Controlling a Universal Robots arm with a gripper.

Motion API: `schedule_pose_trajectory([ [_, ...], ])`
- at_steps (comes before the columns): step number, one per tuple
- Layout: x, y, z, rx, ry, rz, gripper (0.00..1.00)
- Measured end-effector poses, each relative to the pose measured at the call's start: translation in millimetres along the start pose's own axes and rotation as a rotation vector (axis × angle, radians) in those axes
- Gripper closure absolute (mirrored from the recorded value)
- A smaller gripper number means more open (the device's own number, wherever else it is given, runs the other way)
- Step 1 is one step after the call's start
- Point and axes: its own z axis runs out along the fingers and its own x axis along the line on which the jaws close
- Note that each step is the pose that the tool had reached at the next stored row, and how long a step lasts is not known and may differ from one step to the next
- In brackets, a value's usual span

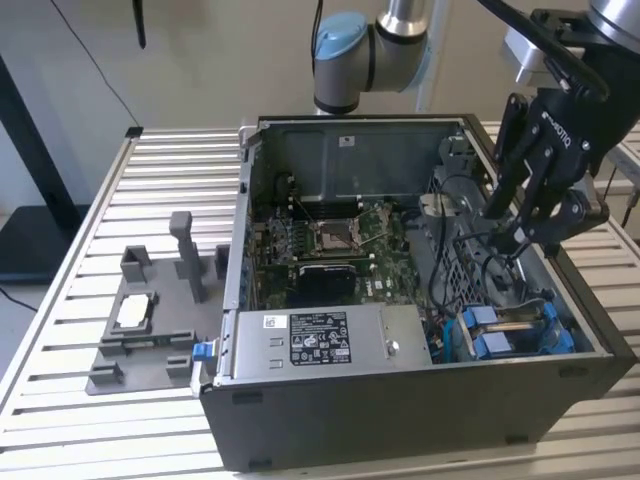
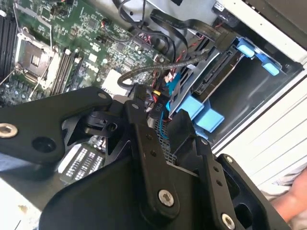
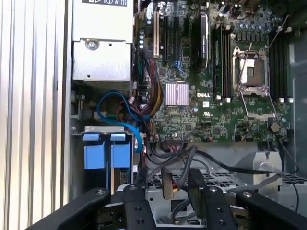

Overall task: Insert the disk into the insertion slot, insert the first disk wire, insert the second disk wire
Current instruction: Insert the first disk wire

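The disk (image 1: 512, 326) lies in its slot at the corner of the open computer case on the exterior view's right. The blue carrier tabs (image 1: 494, 345) face outward. Both wrist views show those tabs (image 2: 204, 114) (image 3: 106, 154). My gripper (image 1: 518, 240) hangs inside the case over the drive cage, just behind the disk, among black cables. Its fingers (image 3: 167, 184) stand apart with a clear gap, and a grey wire (image 3: 179, 207) runs between them. A braided cable (image 2: 144, 72) ends beside the gripper (image 2: 158, 108).
The silver power-supply box (image 1: 320, 340) fills the case's front. The motherboard (image 1: 330, 240) lies behind it. Blue and black cables (image 3: 120, 108) loop between them. A grey fixture (image 1: 150, 320) stands on the slatted table on the exterior view's left. A person's hand (image 2: 292, 203) rests outside the case.
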Motion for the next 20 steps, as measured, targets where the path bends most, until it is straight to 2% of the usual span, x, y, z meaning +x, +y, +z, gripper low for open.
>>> schedule_pose_trajectory([
  [3,0.0,-3.0,0.7,-0.0001,0.0002,0.000,0.53],
  [12,0.1,-3.2,1.1,0.0000,0.0002,0.000,0.53],
  [13,0.1,-3.2,1.2,0.0000,0.0002,0.000,0.55],
  [16,0.1,-3.2,1.3,0.0000,0.0002,0.000,0.74],
  [17,0.1,-3.2,1.3,0.0000,0.0002,0.000,0.74],
  [18,0.1,-3.2,1.4,0.0000,0.0002,0.000,0.80],
  [20,0.2,-3.2,1.4,0.0000,0.0002,0.000,0.80],
])
